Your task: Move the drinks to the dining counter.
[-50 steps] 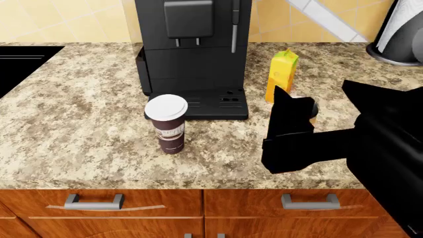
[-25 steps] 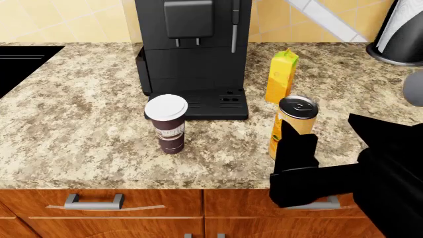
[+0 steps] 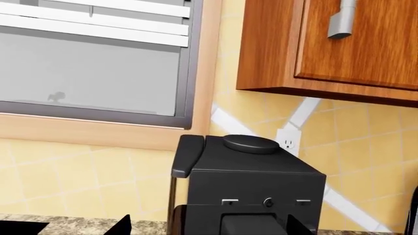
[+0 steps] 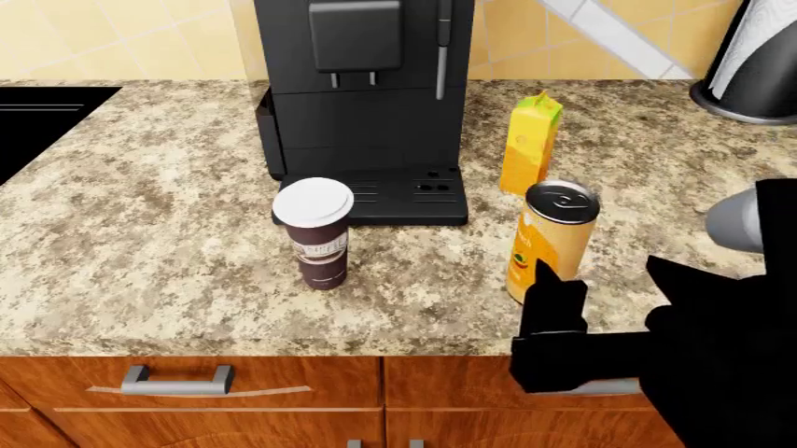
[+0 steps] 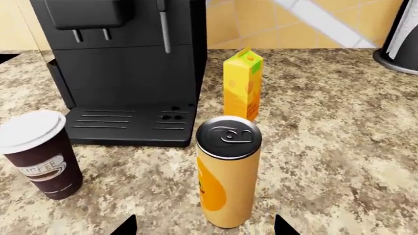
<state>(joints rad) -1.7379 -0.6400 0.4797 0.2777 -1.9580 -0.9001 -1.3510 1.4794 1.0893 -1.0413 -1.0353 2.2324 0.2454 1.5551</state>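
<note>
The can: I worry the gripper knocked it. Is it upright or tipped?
Upright. The can stands on its base on the counter, silver top level, beside the carton.

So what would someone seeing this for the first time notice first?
Probably the tall orange can standing near the counter's front edge, with the right gripper open just in front of it. Behind it stands the yellow juice carton, and the black coffee machine looms over the brown lidded cup.
</note>
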